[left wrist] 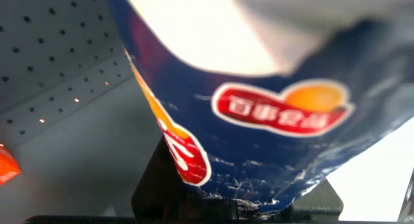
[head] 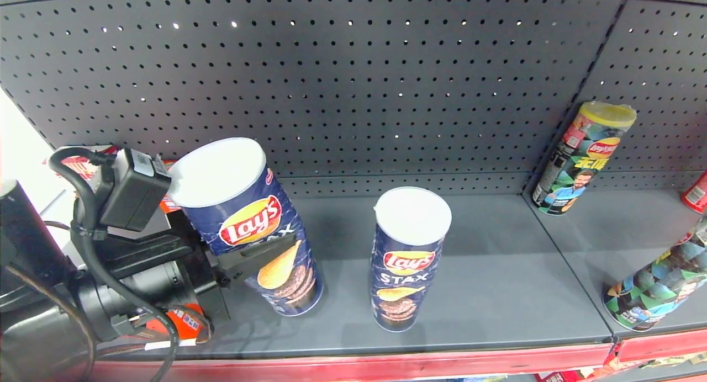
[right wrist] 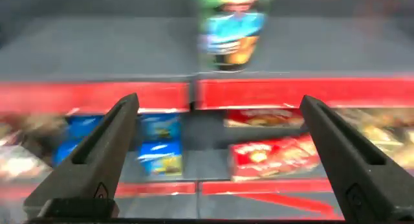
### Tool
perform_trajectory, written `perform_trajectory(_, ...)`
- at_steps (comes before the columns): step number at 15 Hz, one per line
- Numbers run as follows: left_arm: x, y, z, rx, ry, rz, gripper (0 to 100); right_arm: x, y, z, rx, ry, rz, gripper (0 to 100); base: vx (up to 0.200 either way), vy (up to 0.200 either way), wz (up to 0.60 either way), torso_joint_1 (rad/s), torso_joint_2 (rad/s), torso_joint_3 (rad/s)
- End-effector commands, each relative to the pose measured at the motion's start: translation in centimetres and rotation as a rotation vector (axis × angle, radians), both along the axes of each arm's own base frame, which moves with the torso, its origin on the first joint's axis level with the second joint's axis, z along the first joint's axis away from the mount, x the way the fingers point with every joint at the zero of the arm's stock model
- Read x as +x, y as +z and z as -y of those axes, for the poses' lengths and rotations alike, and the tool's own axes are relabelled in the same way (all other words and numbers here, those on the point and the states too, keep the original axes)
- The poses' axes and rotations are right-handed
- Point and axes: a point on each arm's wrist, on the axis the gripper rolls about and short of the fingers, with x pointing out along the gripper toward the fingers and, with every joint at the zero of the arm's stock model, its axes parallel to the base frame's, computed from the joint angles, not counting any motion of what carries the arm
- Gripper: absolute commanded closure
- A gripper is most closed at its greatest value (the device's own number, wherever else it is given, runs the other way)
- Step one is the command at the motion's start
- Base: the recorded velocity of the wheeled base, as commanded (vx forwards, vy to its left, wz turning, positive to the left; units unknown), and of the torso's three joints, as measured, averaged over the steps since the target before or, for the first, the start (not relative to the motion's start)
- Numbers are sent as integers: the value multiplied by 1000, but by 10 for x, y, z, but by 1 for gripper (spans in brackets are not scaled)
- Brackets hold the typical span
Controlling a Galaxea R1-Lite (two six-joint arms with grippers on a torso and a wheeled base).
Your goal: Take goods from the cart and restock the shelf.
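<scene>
Observe the left gripper (head: 258,254): its jaws are clamped on the blue chip can (head: 243,216), one dark finger (head: 265,256) crossing the front of the label about mid-height. The can is tilted, its white lid leaning toward your left and its base low over the front left part of the shelf deck (head: 497,282); whether the base touches the deck cannot be told. In the left wrist view the same can (left wrist: 272,120) sits close to the lens. A second blue can (head: 409,260) stands upright on the deck just to the right of the held one, apart from it. Farther right, a yellow-lidded can (head: 582,161) stands upright near the pegboard back panel (head: 353,84), and a green patterned can (head: 657,288) stands upright at the edge. The right gripper (right wrist: 220,166) is spread wide with nothing between its fingers, facing the red shelf edge (right wrist: 97,94).
</scene>
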Motion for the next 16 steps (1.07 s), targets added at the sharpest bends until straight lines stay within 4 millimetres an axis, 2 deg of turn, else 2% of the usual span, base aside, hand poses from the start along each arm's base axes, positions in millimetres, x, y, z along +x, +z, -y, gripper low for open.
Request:
perform_trajectory(1,-1,-2,1,5,-6,-6,100,0,-2,0,9,-9,-4,0,0,0,0,0,0,0)
perform_trajectory(3,-1,-3,4,8,-18,-15,100,0,-2,0,12,-11,-4,0,0,0,0,0,0,0)
perform_trajectory(11,23,3,17,12,-69,-5,100,0,-2,0,12,-11,-4,0,0,0,0,0,0,0)
perform_trajectory(13,46,8,21,9,-53,11,100,0,-2,0,12,-9,-4,0,0,0,0,0,0,0)
perform_trajectory(14,69,15,19,5,-14,21,100,0,-2,0,12,-11,-4,0,0,0,0,0,0,0)
perform_trajectory(16,88,24,22,28,0,12,100,0,-2,0,12,-11,-4,0,0,0,0,0,0,0)
